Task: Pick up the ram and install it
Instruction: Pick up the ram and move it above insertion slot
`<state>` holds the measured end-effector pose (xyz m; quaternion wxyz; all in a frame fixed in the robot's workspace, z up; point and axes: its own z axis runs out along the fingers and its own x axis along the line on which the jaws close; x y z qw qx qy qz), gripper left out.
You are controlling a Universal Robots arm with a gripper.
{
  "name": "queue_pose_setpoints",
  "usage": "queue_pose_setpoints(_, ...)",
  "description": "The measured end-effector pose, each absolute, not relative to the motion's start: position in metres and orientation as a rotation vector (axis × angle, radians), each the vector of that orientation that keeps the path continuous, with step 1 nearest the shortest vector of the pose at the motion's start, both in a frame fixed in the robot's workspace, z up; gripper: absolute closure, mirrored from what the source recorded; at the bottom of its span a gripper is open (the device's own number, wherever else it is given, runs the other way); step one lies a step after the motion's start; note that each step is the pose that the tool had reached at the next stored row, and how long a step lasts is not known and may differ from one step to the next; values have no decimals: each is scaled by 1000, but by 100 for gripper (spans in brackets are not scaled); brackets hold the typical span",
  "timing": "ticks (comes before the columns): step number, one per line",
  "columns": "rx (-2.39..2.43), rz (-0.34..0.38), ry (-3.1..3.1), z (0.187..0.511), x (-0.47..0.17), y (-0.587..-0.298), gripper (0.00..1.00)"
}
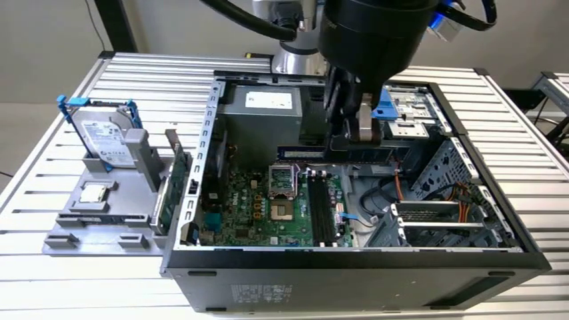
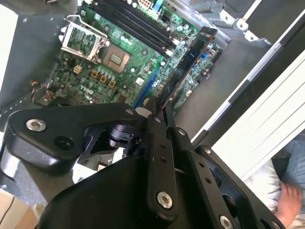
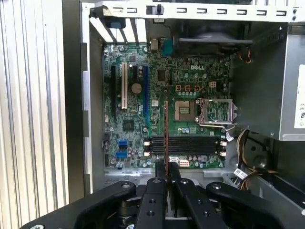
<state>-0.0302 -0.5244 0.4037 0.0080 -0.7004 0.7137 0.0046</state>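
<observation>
My gripper [image 1: 358, 148] hangs over the open computer case [image 1: 356, 257], shut on the ram [image 1: 307, 154], a long narrow blue-green stick held level above the motherboard [image 1: 253, 207]. In the first wrist view the ram [image 2: 188, 59] [image 3: 166, 129] shows edge-on, running out from between the black fingertips [image 2: 153, 110] [image 3: 158, 168]. The black memory slots [image 1: 322, 208] [image 3: 186, 144] [image 2: 133, 21] lie below it and the stick is well clear of them. In the first wrist view the ram crosses the slots at a right angle.
Beside the case, on the exterior view's left, a grey fixture [image 1: 98, 223] carries a silver hard drive in a blue frame [image 1: 102, 137] and a green expansion card [image 1: 175, 177]. The power supply [image 1: 262, 113] and drive cage [image 1: 414, 113] wall in the board. A person's limb [image 2: 286, 195] shows past the table.
</observation>
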Motion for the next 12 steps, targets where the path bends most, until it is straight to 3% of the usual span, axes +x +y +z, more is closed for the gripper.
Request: queue_pose_setpoints(12, -2190, 14, 2230, 404, -1, -524, 100)
